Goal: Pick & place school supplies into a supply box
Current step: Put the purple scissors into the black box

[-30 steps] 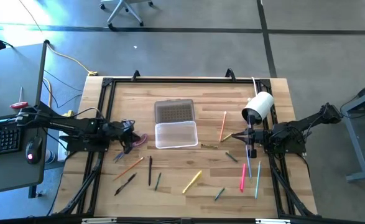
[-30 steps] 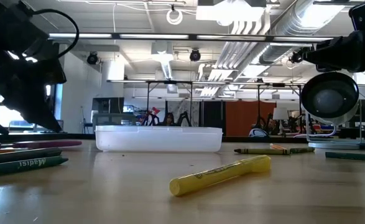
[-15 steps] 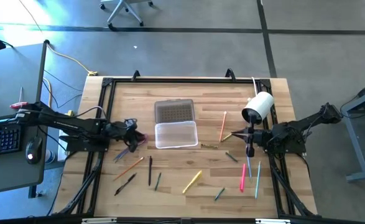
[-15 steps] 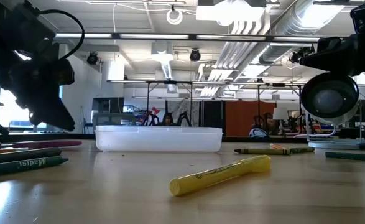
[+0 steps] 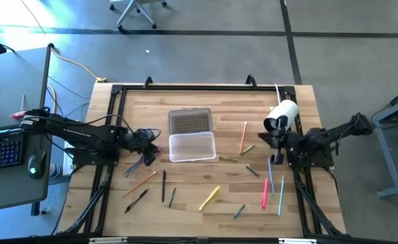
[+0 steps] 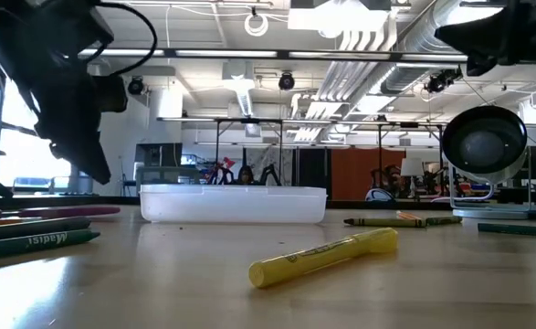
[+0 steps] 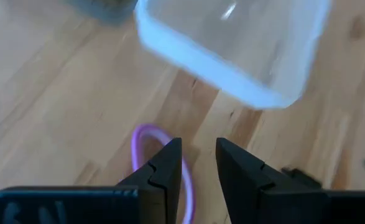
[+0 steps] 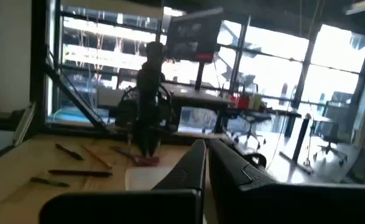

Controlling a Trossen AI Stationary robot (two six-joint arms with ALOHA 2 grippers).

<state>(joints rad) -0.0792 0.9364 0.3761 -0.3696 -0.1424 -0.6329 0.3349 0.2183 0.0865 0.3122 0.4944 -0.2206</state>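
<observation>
The clear supply box [image 5: 192,146] sits at mid-table with its grey lid [image 5: 190,122] lying open on the far side. Pens, pencils and markers lie scattered: a yellow marker [image 5: 209,198], an orange pencil [image 5: 243,137], pink and blue pens [image 5: 265,193], and a group near the left edge [image 5: 141,183]. My left gripper [image 7: 198,163] hovers open just left of the box, over the purple handle loop of the scissors [image 7: 138,134], which lie flat on the table. My right gripper [image 8: 207,149] is shut and empty, raised near the table's right side and pointing level toward the left arm. My left gripper stands above the scissors' purple loop [image 7: 187,186], and one finger [image 7: 166,168] covers part of it. I cannot tell whether it touches the loop. The scissors lie on the table.
A white cylindrical lamp [image 5: 282,116] stands by the right arm, close to my right gripper. A black frame [image 5: 185,87] borders the wooden table. In the low view, green crayons [image 6: 30,240] lie at the left and the yellow marker [image 6: 322,256] in front of the box.
My left gripper has moved toward the table's right, closer to the box, and risen slightly. My right gripper has lifted and tipped up slightly from nearly level to pointing level. The supplies and the box have stayed put.
</observation>
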